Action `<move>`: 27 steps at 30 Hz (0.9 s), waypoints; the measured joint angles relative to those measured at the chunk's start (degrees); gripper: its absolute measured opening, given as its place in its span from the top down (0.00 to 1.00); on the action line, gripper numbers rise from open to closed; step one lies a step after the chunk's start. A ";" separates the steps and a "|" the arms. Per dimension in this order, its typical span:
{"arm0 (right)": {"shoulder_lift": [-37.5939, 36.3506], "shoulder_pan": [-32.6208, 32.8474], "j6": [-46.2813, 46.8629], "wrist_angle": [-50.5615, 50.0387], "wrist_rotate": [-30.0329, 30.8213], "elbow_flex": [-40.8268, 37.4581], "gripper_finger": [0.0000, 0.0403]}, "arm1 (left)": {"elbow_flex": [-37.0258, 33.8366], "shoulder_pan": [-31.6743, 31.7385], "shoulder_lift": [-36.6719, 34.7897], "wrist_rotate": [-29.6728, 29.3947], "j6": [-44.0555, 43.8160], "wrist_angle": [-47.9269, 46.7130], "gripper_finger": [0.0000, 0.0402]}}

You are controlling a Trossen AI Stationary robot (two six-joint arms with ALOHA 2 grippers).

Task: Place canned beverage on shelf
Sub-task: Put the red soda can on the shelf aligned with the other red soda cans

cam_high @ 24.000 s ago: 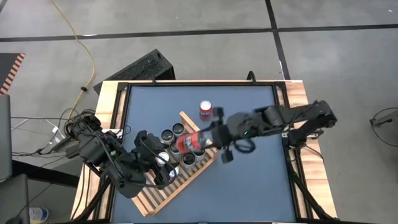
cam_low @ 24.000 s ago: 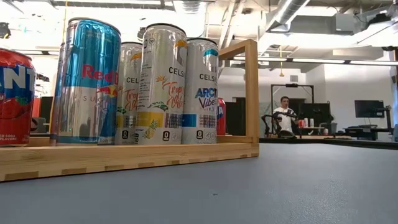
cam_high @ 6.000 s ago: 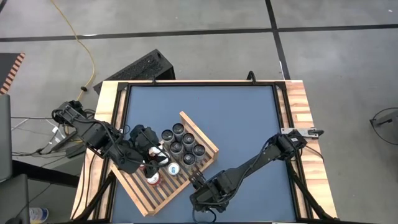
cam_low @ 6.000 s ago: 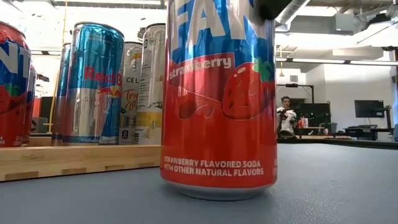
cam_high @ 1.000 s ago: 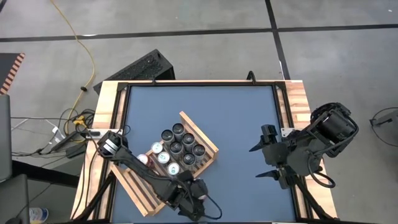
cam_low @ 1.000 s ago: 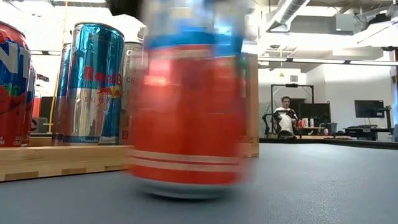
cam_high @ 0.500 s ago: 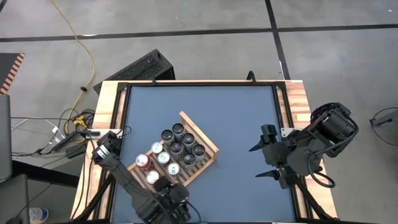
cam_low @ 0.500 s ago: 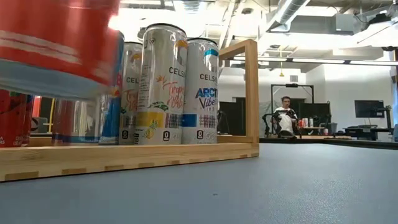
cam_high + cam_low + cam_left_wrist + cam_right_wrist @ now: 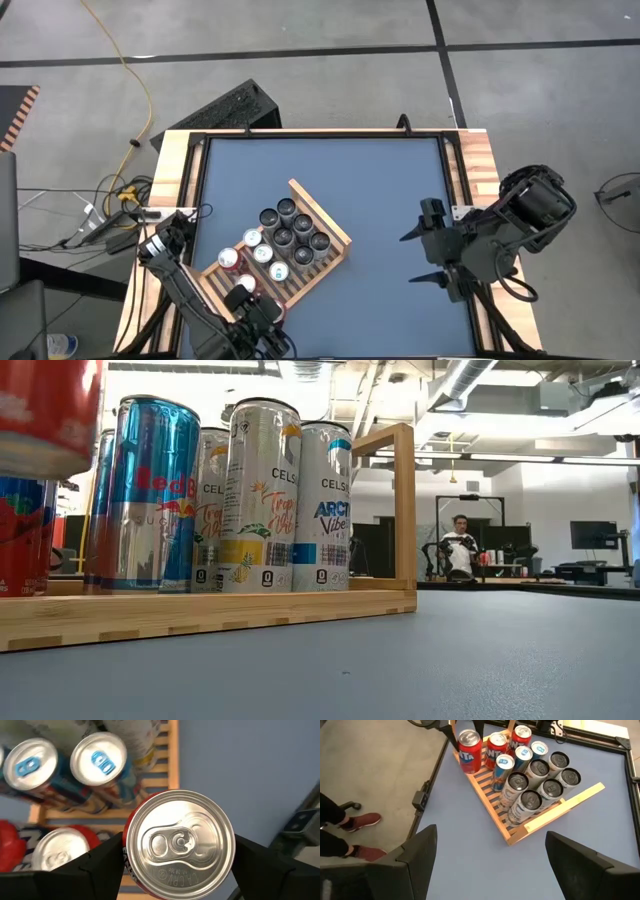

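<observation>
A red can [image 9: 180, 842] with a silver top hangs in my left gripper [image 9: 180, 852], shut on it, over the near left end of the shelf [image 9: 330, 222]. The shelf is a slatted light-wood rack lying askew on the blue table. In the low view only the can's bottom [image 9: 45, 415] shows, raised at the upper left. The right wrist view has the can [image 9: 469, 751] beside the shelf's corner. My right gripper [image 9: 412, 260] is open and raised over the table's right side. My left gripper pinches the can between its two fingers, on opposite sides of the body just under the top rim [image 9: 126, 862]. The fingers [image 9: 100, 867] come slanting down from the table's near side. The can stays roughly upright, top up, clear of the shelf and table.
Several cans stand on the shelf: two red ones [image 9: 496, 747], blue ones [image 9: 504, 767] and silver ones [image 9: 540, 775]. Bare blue table [image 9: 390, 190] lies right of and beyond the shelf. A person's red shoes [image 9: 357, 822] are beside the table, and another person [image 9: 460, 545] sits far off.
My left gripper has carried the red can up off the table by the near edge and toward the table's left, over the shelf's near end, rolling at the wrist. The can is now lifted clear.
</observation>
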 joint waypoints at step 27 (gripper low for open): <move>0.00 -2.25 0.25 0.04 2.84 0.00 0.18 | -3.87 -1.19 -0.15 1.35 -12.38 -1.51 0.28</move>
